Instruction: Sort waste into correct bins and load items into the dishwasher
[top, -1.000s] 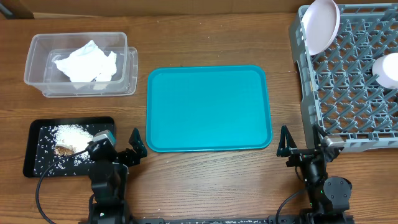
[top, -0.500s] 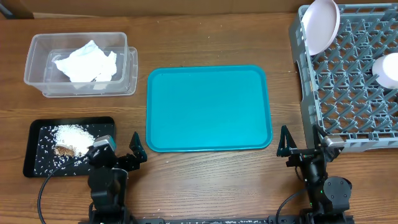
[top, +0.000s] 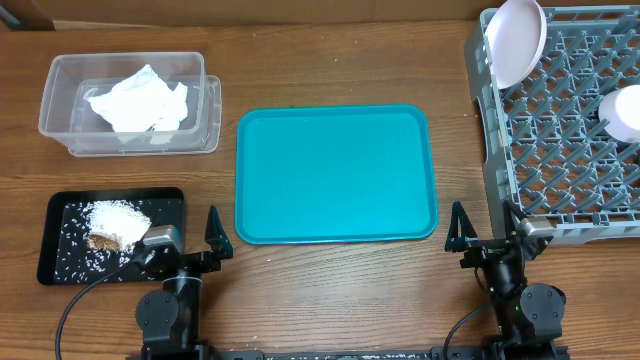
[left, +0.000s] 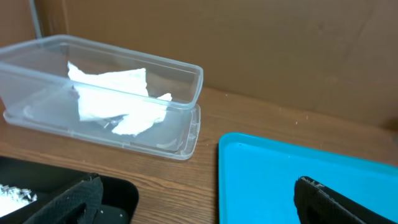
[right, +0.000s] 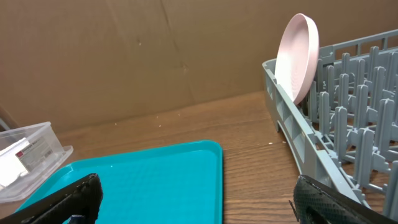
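Observation:
The crumpled white napkin (top: 138, 100) lies in the clear tub (top: 60, 75), and both show in the left wrist view, napkin (left: 118, 93) and tub (left: 183, 78). The brown food scrap (top: 102, 241) and rice (top: 115, 214) lie in the black tray (top: 60, 262). The white plate (top: 517, 40) stands on edge in the grey rack (top: 560, 140). A white dish (top: 622, 108) sits at the rack's right edge. My left gripper (top: 190, 240) is open and empty beside the black tray. My right gripper (top: 487, 236) is open and empty by the rack's front corner. The red wrapper and chopsticks are out of view.
The teal tray (top: 335, 175) lies bare mid-table between the two arms, and its corner shows in the left wrist view (left: 280, 168). The right wrist view shows the teal tray (right: 143, 174), the plate (right: 298, 56) and the rack wall (right: 292, 134).
My left arm has risen a little and turned beside the black tray. The right arm has not moved.

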